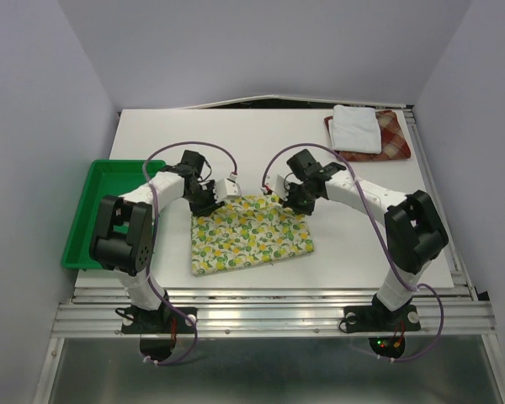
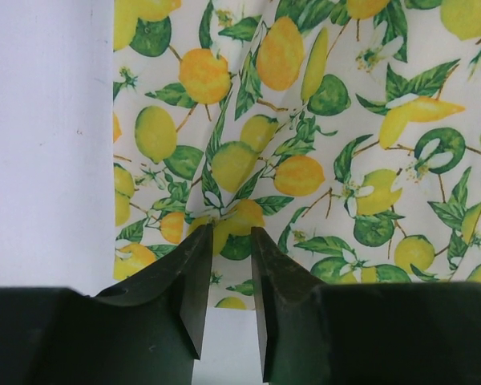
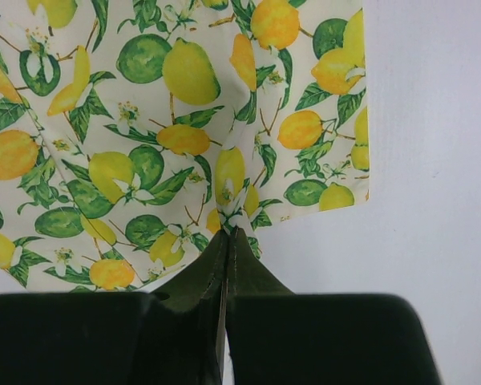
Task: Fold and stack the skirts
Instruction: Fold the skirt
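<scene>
From above, three skirts lie on the table (image 1: 236, 139): one fruit-print skirt (image 1: 251, 236), one white skirt (image 1: 356, 128) and one plaid skirt (image 1: 396, 139). The fruit-print skirt is spread flat near the middle of the near edge. The white skirt lies folded on top of the plaid skirt at the far right corner. One green tray (image 1: 84, 219) sits at the left edge, its floor showing plain green, its near end behind the left arm. Both arms bend inward and reach down. The left gripper (image 1: 212, 202) is at the fruit-print skirt's far left corner and the right gripper (image 1: 288, 200) at its far right corner.

In the left wrist view, the two fingers (image 2: 194, 277) stand narrowly apart at the cloth's edge near its corner. White table shows in the gap, and creases in the print run toward the tips. The cloth is not pinched.

In the right wrist view, the fingers (image 3: 244, 269) are pressed together on a small raised peak of the skirt's edge.
</scene>
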`<state>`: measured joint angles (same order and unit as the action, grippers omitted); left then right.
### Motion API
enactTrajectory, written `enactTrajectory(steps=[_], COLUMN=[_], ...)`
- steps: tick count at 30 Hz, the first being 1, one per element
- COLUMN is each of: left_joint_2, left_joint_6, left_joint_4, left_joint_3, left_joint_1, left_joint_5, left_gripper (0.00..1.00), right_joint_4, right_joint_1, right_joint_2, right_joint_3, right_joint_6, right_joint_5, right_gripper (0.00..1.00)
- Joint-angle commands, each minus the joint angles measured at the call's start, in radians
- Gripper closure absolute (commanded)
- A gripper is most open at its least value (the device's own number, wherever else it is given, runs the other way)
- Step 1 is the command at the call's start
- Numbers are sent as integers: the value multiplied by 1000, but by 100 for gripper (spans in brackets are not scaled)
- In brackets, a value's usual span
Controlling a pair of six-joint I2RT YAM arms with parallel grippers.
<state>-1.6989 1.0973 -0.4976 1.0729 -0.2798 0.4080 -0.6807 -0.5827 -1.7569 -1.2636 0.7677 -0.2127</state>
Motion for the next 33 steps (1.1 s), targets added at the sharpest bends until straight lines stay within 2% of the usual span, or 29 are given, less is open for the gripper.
enactTrajectory(steps=[1, 5, 7, 8, 9, 12, 24, 25, 26, 28, 29, 30, 33], left_joint_2=[12, -16, -25, -27, -27, -5, 153, 159, 160, 153, 134, 121, 68], left_joint_6=[42, 52, 55, 52, 50, 38, 12, 19, 22, 24, 19, 16, 18], left_joint_4=[-48, -67, -68, -67, -64, -55, -95, -90, -87, -82, -85, -85, -101], left_joint_3=[13, 25, 24, 21, 19, 18, 75, 70, 67, 62, 64, 68, 90], left_joint_1=[5, 5, 7, 7, 7, 16, 67, 68, 68, 70, 70, 70, 74], left_joint_5=[26, 31, 29, 23, 22, 14, -27, -31, -34, -34, -32, -28, -6], left_gripper=[62, 62, 67, 78, 85, 100, 100, 96, 75, 61, 51, 31, 28], right_joint_4=[30, 32, 35, 36, 36, 36, 33, 33, 33, 33, 32, 29, 27], right_joint_1=[4, 4, 4, 4, 4, 14, 23, 23, 23, 23, 23, 23, 23], right_joint_2=[22, 25, 27, 27, 28, 28, 63, 63, 62, 59, 56, 51, 47], right_joint_3=[-17, -13, -13, -13, -13, -19, -31, -34, -34, -36, -36, -37, -36], right_joint_6=[10, 10, 12, 12, 10, 8, 10, 12, 13, 13, 15, 15, 16], right_joint_5=[4, 4, 4, 7, 7, 7, 22, 22, 19, 13, 12, 9, 9], right_gripper=[99, 99, 99, 99, 99, 99, 99, 99, 99, 99, 99, 99, 99])
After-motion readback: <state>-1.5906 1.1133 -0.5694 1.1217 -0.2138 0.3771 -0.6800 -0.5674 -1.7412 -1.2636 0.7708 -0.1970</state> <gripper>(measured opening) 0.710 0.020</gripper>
